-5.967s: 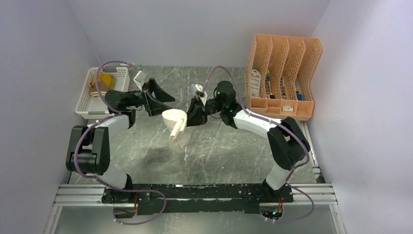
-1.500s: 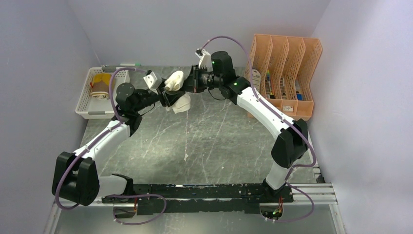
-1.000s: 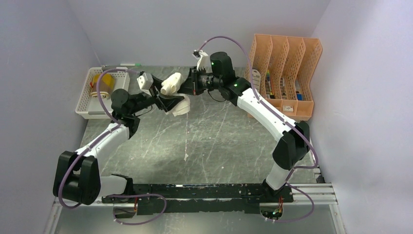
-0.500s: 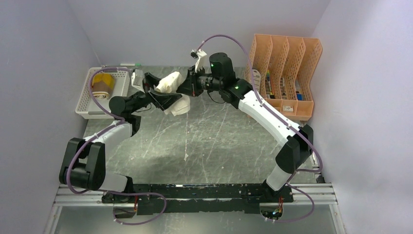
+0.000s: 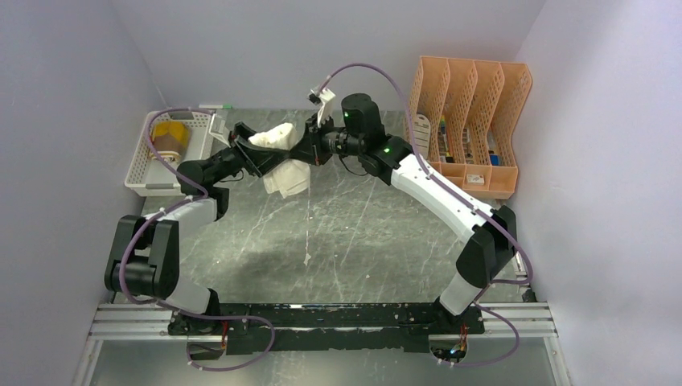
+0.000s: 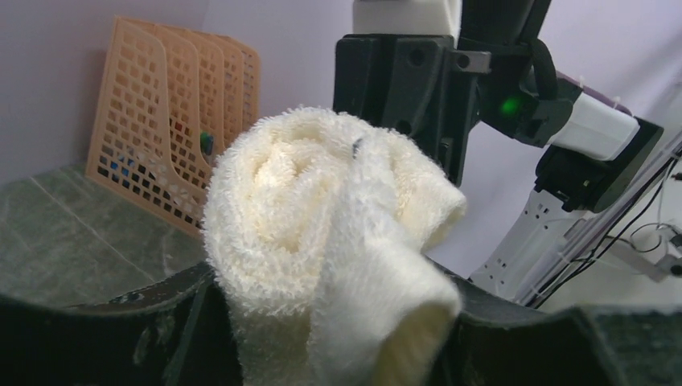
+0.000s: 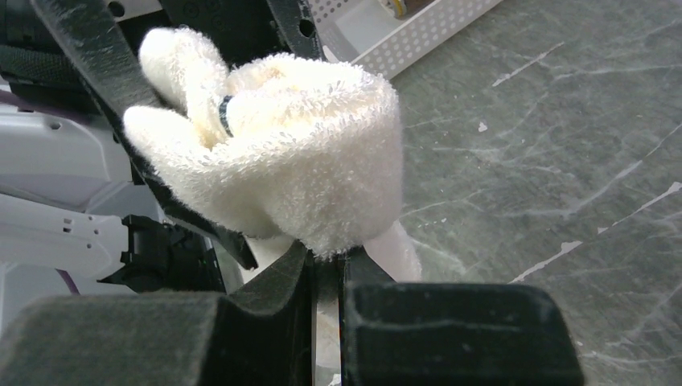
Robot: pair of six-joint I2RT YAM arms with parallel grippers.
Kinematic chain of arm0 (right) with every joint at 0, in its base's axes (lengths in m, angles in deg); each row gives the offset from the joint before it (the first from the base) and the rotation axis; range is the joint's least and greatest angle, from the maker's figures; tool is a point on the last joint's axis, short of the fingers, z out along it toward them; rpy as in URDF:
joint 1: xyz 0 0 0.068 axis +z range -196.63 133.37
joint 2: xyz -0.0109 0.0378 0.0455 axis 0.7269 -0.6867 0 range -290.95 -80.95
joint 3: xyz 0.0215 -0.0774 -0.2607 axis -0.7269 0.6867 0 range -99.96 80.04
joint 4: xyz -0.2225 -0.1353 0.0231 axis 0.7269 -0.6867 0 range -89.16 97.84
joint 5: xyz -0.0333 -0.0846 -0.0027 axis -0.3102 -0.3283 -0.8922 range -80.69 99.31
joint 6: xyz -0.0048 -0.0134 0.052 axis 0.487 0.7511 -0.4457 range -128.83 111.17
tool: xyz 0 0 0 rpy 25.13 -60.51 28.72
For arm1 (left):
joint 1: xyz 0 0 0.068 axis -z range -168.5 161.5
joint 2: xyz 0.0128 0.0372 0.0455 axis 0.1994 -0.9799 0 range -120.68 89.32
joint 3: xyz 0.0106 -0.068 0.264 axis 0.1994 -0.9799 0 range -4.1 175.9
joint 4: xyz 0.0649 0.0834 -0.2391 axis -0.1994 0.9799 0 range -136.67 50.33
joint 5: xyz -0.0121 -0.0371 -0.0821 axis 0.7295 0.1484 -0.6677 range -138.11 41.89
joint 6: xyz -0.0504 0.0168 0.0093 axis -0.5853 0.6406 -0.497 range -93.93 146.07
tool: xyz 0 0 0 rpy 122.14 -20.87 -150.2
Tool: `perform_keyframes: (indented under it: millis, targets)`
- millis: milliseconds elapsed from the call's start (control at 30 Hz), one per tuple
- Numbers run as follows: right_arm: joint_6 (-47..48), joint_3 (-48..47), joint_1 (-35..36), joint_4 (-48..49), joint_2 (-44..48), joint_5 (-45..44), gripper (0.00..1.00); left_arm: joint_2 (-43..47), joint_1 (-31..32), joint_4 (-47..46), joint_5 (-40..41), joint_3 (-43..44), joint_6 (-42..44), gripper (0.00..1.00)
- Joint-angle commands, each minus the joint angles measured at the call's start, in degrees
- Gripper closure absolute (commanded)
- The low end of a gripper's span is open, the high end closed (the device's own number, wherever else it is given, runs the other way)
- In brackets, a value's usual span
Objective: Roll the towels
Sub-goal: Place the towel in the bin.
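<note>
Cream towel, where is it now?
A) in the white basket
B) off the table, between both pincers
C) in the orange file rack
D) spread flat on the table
B: the top view shows the cream towel bunched into a roll above the table, with the left pincer and the right pincer meeting on it and a loose end hanging below.

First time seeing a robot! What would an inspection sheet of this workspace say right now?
Surface: grey marbled table, pale scuff marks.
Job's things: cream-white towel, loosely rolled, held in the air, tail hanging; yellow-brown towel rolled in the white basket.
Clutter: orange file rack with small items, far right.
Grippers: left gripper closed around the roll; right gripper pinching the towel.
Cables: purple cables loop above both arms.
Surroundings: plain pale walls, metal rail at near edge.
</note>
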Motion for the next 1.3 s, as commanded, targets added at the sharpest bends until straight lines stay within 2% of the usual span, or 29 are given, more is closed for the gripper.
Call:
perform_keyframes:
  millis: [0, 67, 133, 200, 233, 400, 433, 467, 500, 533, 567, 600, 633, 700, 733, 767, 833, 900, 1033, 1167, 1267]
  targets:
    - [2.4, 0.1, 1.0, 3.7, 0.6, -0.9, 1.0, -1.5, 0.3, -16.1, -3.4, 1.3, -7.5, 0.38]
    - [2.9, 0.2, 1.2, 3.4, 0.5, -0.8, 1.0, -1.6, 0.3, -16.2, -3.5, 1.6, -7.7, 0.45]
    - [3.2, 0.4, 1.3, 3.1, 0.5, -0.8, 1.0, -1.9, 0.3, -16.5, -4.0, 2.2, -8.4, 0.58]
    - [3.3, 0.6, 1.4, 3.2, 0.6, -0.9, 1.0, -2.4, 0.3, -16.9, -4.8, 2.9, -9.4, 0.87]
    - [3.4, 0.6, 1.4, 3.1, 0.6, -0.9, 1.0, -2.8, 0.1, -17.1, -5.4, 3.3, -10.2, 0.92]
    - [5.4, -0.5, 1.4, 0.4, 0.3, -1.0, 1.0, -2.4, -4.4, -17.8, -8.4, 5.3, -12.2, 0.93]
    - [6.1, -0.8, 1.3, -0.8, 0.2, -1.1, 0.89, -2.2, -6.3, -16.5, -9.3, 6.2, -12.0, 0.93]
    - [6.6, -0.9, 1.3, -1.7, 0.3, -1.7, 0.72, -1.8, -8.0, -13.2, -10.4, 7.5, -11.2, 0.93]
    - [6.8, -0.1, 1.0, -2.3, 0.9, -2.6, 0.48, -0.8, -9.9, -10.2, -11.5, 8.7, -9.8, 0.93]
    - [6.8, 1.2, 0.5, -2.2, 1.7, -3.8, 0.35, 0.2, -12.0, -6.4, -12.3, 9.8, -7.7, 0.93]
    - [6.6, 3.0, -0.3, -1.7, 2.9, -4.8, 0.23, 1.4, -13.7, -1.3, -13.2, 10.8, -4.1, 0.93]
    - [6.1, 5.0, -1.3, -0.9, 4.2, -5.9, 0.04, 3.1, -15.2, 6.5, -14.0, 12.0, 1.2, 0.93]
    - [5.4, 7.0, -2.8, 0.1, 5.7, -6.8, 0.01, 5.1, -16.5, 17.0, -14.1, 13.3, 8.2, 0.93]
    - [2.9, 10.7, -7.3, 1.7, 8.5, -7.7, 0.0, 9.4, -18.2, 47.0, -11.1, 17.9, 29.5, 0.93]
    - [1.2, 12.8, -9.9, 2.9, 10.2, -8.0, 0.0, 10.8, -18.4, 64.5, -5.5, 22.0, 43.9, 0.93]
    - [-0.1, 15.1, -12.1, 4.3, 11.9, -8.8, 0.0, 11.4, -18.4, 78.4, 0.7, 26.0, 54.3, 0.93]
    - [-1.0, 19.0, -15.0, 6.0, 15.4, -13.4, 0.0, 10.0, -19.6, 92.6, 9.7, 32.9, 64.0, 0.93]
    - [-1.6, 21.8, -15.2, 6.6, 18.1, -17.2, 0.0, 6.7, -22.7, 99.4, 14.2, 38.4, 66.0, 0.93]
    - [-5.0, 27.2, -15.1, 8.3, 21.9, -16.5, 0.0, -1.7, -26.0, 106.3, 25.6, 46.3, 68.5, 0.93]
    - [-5.3, 30.5, -14.7, 6.9, 24.6, -15.8, 0.0, -12.6, -27.4, 113.0, 28.4, 55.3, 71.4, 0.93]
    - [-4.2, 32.2, -14.5, 5.4, 26.8, -17.1, 0.0, -20.5, -28.0, 114.3, 29.8, 60.3, 72.3, 0.93]
